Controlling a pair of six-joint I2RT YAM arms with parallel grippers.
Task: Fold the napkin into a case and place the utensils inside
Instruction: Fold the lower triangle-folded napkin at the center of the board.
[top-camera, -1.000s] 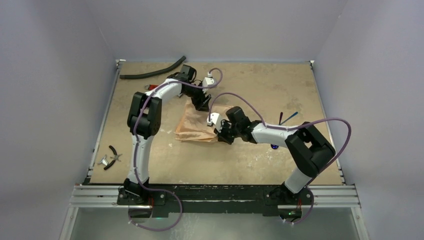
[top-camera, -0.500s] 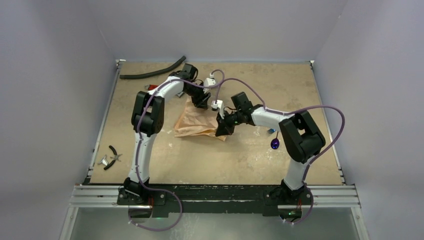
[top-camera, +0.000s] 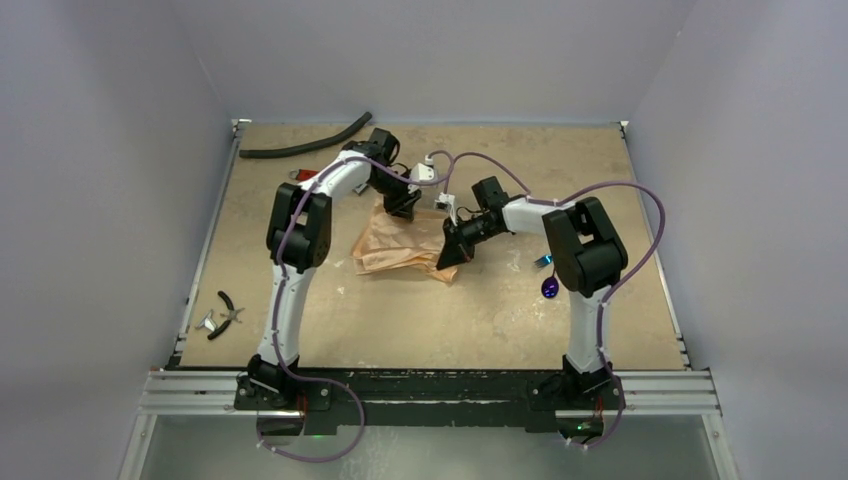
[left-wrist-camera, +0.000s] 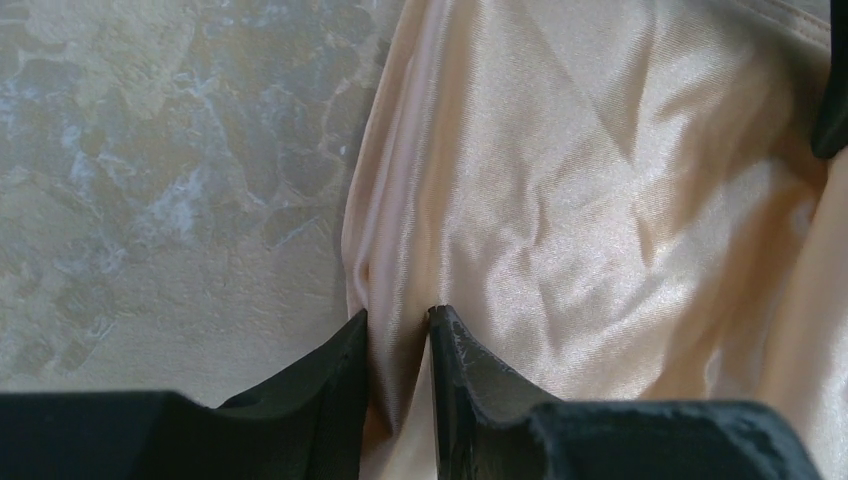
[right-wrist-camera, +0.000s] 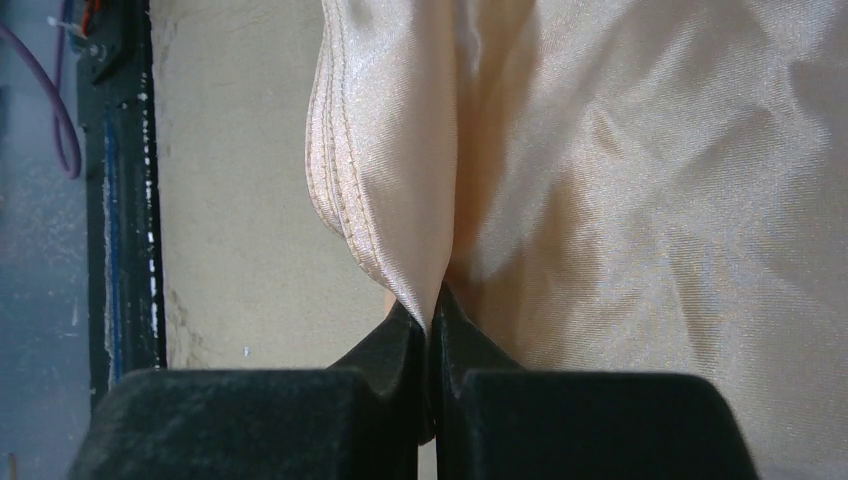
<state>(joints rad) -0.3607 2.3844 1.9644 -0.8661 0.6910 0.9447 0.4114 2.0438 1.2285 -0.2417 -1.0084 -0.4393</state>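
Observation:
The peach-orange napkin (top-camera: 395, 248) lies crumpled mid-table between the two arms. My left gripper (top-camera: 402, 206) is at its far edge; in the left wrist view its fingers (left-wrist-camera: 398, 315) are pinched on a raised fold of the napkin (left-wrist-camera: 560, 200). My right gripper (top-camera: 452, 250) is at the napkin's right corner. Seen from the right wrist, it (right-wrist-camera: 432, 310) is shut on a hemmed edge of the napkin (right-wrist-camera: 600, 180), which is lifted a little. The purple spoon (top-camera: 550, 288) and part of the blue fork (top-camera: 544, 261) lie inside the bend of the right arm.
A curved black hose (top-camera: 305, 148) lies at the far left edge. A red-handled wrench (top-camera: 300, 176) sits beside the left arm. Pliers (top-camera: 228, 312) and a small metal piece (top-camera: 207, 322) rest near the left edge. The table's dark front rail (right-wrist-camera: 120, 200) shows in the right wrist view.
The left jaws have narrowed onto a fold of the napkin. The right arm has swung its elbow back and carried the held corner slightly farther away.

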